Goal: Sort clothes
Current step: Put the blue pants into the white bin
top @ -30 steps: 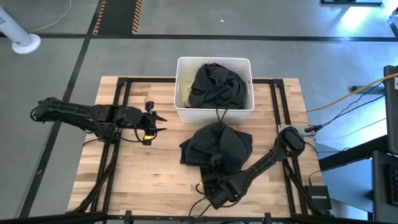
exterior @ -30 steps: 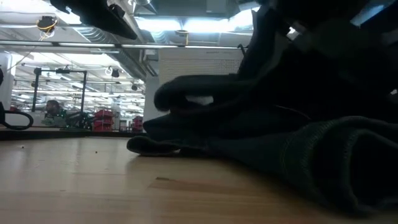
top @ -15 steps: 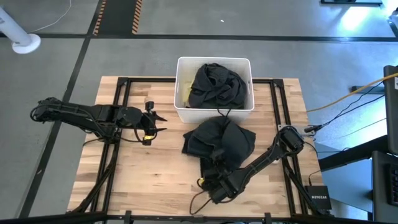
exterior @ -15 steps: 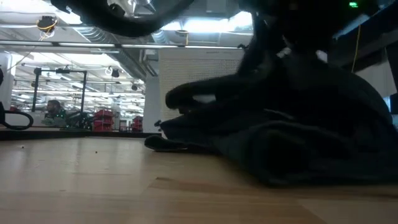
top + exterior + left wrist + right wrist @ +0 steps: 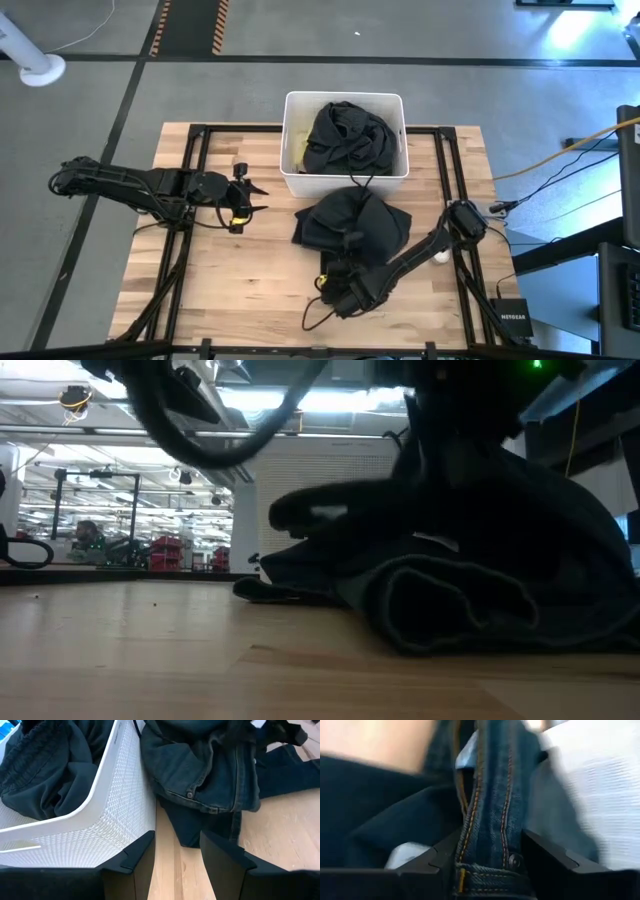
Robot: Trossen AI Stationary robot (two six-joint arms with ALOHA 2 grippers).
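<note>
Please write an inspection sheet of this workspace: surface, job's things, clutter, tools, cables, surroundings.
Surface: wooden table, bare on its left part.
Job's things: dark garment piled in the white bin; dark denim garment on the table beside the bin.
Clutter: small white ball near the right arm.
Tools: right tool closed on the denim garment's seam; left tool open, empty, over the table's left side.
Cables: black cable looping by the right arm; yellow cable off the table.
Surroundings: grey floor, white fan base.
</note>
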